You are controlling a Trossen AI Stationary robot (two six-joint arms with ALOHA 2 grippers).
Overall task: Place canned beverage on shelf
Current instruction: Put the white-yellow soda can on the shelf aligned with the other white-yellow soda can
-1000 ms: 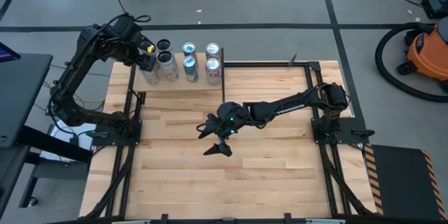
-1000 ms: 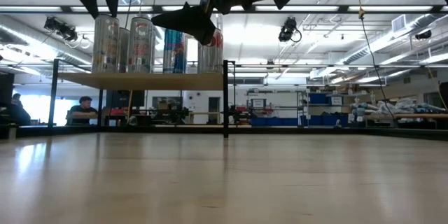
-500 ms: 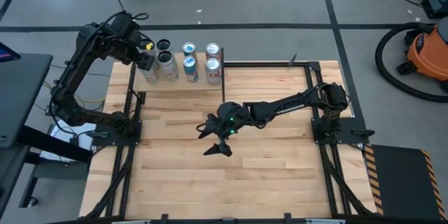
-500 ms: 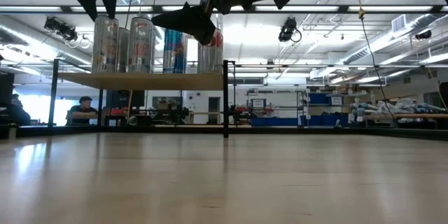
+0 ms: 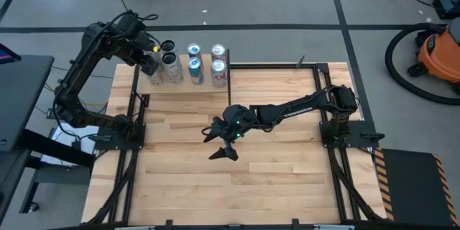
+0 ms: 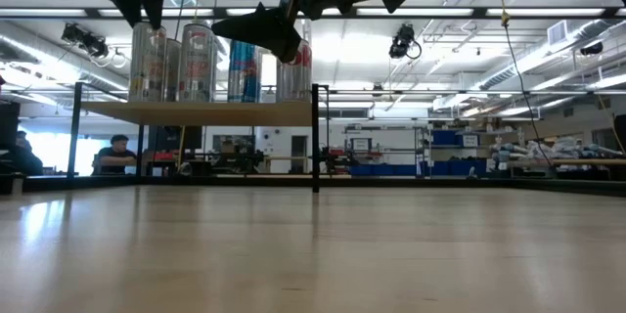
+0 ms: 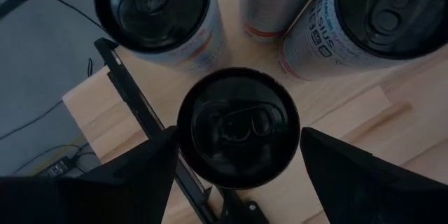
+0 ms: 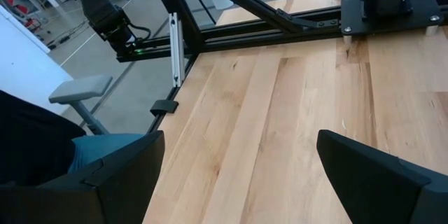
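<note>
The shelf (image 6: 196, 112) is a pale-wood panel raised on thin black rods at the table's far left (image 5: 188, 80). Several cans stand upright on it, among them silver ones (image 6: 197, 62) and blue ones (image 5: 195, 65). My left gripper (image 6: 144, 10) is open just above the leftmost can (image 6: 148, 62). In the left wrist view its fingers stand on either side of that can's dark top (image 7: 238, 127). My right gripper (image 5: 219, 144) is open and empty, hovering above the middle of the table; it also shows in the right wrist view (image 8: 239, 140).
The shelf's black corner post (image 6: 315, 137) stands at its right end. Black frame rails (image 5: 338, 165) run along the table's left and right sides. Bare planked tabletop (image 5: 273, 180) lies near and to the right. People sit in the room behind (image 6: 117, 154).
My left gripper has stayed just above the leftmost can, which stays upright on the shelf.
</note>
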